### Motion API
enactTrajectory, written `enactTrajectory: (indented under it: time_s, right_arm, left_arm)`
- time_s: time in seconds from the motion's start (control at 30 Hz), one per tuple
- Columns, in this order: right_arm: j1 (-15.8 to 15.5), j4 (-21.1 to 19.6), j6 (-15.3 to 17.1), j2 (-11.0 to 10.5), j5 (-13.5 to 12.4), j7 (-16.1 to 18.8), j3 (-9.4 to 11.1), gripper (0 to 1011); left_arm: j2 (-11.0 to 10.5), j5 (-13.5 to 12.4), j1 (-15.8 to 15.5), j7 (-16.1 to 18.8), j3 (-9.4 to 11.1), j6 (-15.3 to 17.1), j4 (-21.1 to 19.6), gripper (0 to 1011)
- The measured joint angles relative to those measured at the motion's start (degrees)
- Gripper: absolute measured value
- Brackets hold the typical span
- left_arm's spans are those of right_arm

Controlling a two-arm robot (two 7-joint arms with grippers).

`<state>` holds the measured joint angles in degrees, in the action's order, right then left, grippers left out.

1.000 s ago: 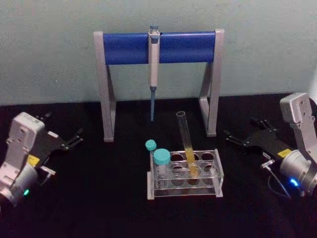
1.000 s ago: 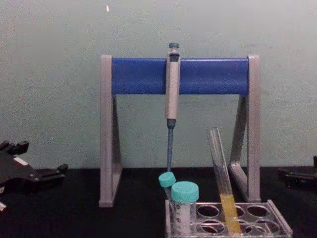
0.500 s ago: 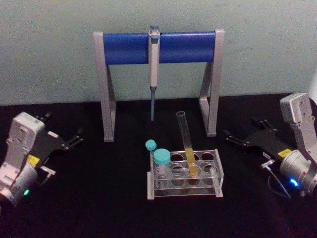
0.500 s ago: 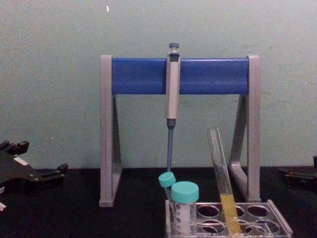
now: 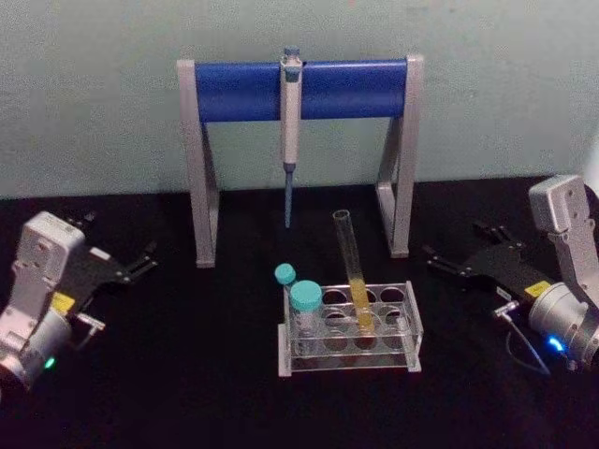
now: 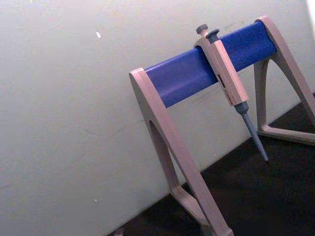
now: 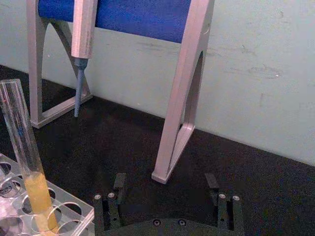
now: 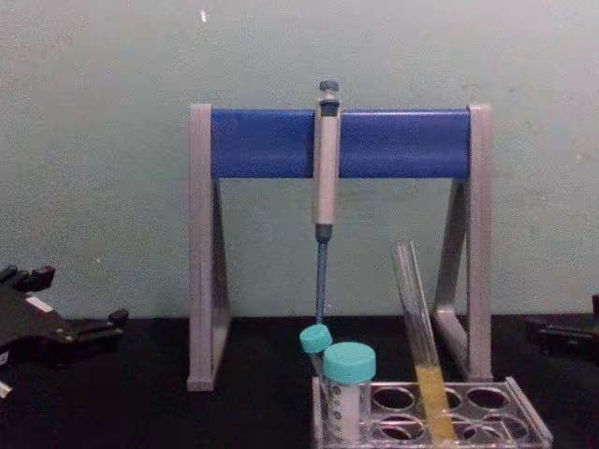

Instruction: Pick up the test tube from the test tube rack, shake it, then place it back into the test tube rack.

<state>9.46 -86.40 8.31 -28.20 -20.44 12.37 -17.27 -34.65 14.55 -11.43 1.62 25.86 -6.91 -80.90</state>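
The test tube (image 5: 353, 267) is a long clear glass tube with yellow-orange liquid in its lower part. It leans in a hole of the clear test tube rack (image 5: 413, 329) at the middle of the black table, and nothing holds it. The chest view shows the test tube (image 8: 417, 323) and the rack (image 8: 525, 413) from the side; the right wrist view shows the test tube (image 7: 23, 147) and a rack corner (image 7: 74, 212). My left gripper (image 5: 117, 241) rests open, far left of the rack. My right gripper (image 5: 456, 241) rests open to the rack's right, its open fingers (image 7: 119, 183) pointing at the stand.
A grey-and-blue pipette stand (image 5: 299, 89) stands behind the rack with a pipette (image 5: 290, 131) hanging from its bar. A wide teal-capped tube (image 5: 305, 309) and a thin teal-capped tube (image 5: 284, 279) sit in the rack's left holes. A pale wall closes the back.
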Motion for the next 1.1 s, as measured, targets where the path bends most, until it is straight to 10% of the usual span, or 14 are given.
enactTrajectory:
  time_s: [1.1]
  right_arm:
    - [0.0,0.0,0.0,0.0,0.0,0.0,0.0,1000]
  left_arm:
    - [0.0,0.0,0.0,0.0,0.0,0.0,0.0,1001]
